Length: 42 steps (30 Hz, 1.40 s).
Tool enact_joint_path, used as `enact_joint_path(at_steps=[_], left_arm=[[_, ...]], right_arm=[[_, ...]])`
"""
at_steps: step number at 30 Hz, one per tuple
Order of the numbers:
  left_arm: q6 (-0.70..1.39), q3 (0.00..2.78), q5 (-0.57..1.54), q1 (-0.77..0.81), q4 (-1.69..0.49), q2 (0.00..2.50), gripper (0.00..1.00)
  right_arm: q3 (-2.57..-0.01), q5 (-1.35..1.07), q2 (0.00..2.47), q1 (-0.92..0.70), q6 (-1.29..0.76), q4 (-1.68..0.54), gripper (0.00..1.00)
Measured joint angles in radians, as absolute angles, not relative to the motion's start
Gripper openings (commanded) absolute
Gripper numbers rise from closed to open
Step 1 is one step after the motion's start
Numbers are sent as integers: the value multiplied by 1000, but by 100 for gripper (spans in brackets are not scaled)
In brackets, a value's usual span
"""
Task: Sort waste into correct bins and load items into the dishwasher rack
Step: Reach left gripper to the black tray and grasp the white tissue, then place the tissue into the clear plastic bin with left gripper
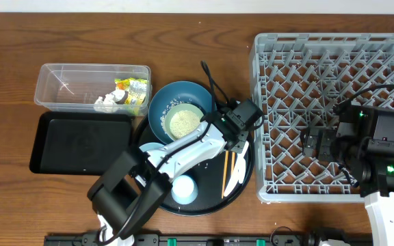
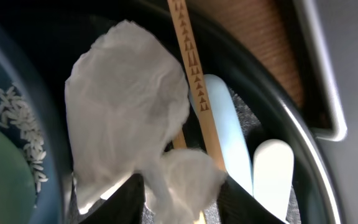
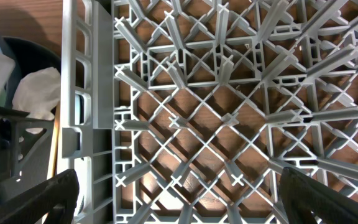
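Left gripper (image 2: 179,202) is mine, over the right part of the round black tray (image 1: 207,199). Its fingers are pinched on a crumpled white napkin (image 2: 126,106), which bunches between them in the wrist view. The napkin lies across the chopsticks (image 2: 194,81), with the white spoon (image 1: 234,179) just beside them on the same tray.

Right gripper (image 3: 179,196) is spread wide and holds nothing. It hangs over the near-left area of the dishwasher rack (image 1: 306,68).

Done so far, by my read: the clear tub (image 1: 60,78), far left, already has a yellow-green wrapper (image 1: 134,92) and another napkin piece (image 1: 104,102) in it. The shallow black tray (image 1: 81,143) just near of the tub shows nothing in it.

Left to do: bin this napkin and dump the rice (image 1: 183,124). It sits in the small light-green bowl (image 1: 195,113), with loose grains in the big dark-blue bowl (image 1: 166,102) around it.

No dishes show in the rack. Both bowls, two pale cups (image 1: 185,189) at the near left of the round tray, the chopsticks and the spoon all wait to be loaded. Early stage, most of the job remains.
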State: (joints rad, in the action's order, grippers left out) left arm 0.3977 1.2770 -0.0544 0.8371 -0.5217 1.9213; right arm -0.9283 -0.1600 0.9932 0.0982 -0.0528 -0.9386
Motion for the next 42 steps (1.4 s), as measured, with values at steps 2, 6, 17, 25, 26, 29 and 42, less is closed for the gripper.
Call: enact_joint_path(at_steps=[2, 6, 17, 25, 26, 29, 42], left_arm=[[398, 1277, -57, 837, -522, 1931, 20], [393, 1277, -57, 837, -518, 1936, 6], [394, 1277, -59, 837, -574, 1879, 6], [365, 1277, -60, 827, -584, 1608, 6], [361, 1277, -61, 818, -586, 1582, 6], [353, 1277, -83, 761, -603, 1525, 6], [339, 1277, -131, 255, -604, 1507, 6]], right_arm=[[-928, -160, 993, 98, -53, -939, 99], [-928, -160, 993, 98, -53, -942, 99], [-928, -160, 993, 98, -53, -942, 99], [-928, -160, 993, 98, -53, -942, 99], [-928, -160, 993, 98, -53, -942, 99], [-928, -160, 993, 98, -53, -942, 99], [-928, -160, 993, 98, -53, -943, 99]])
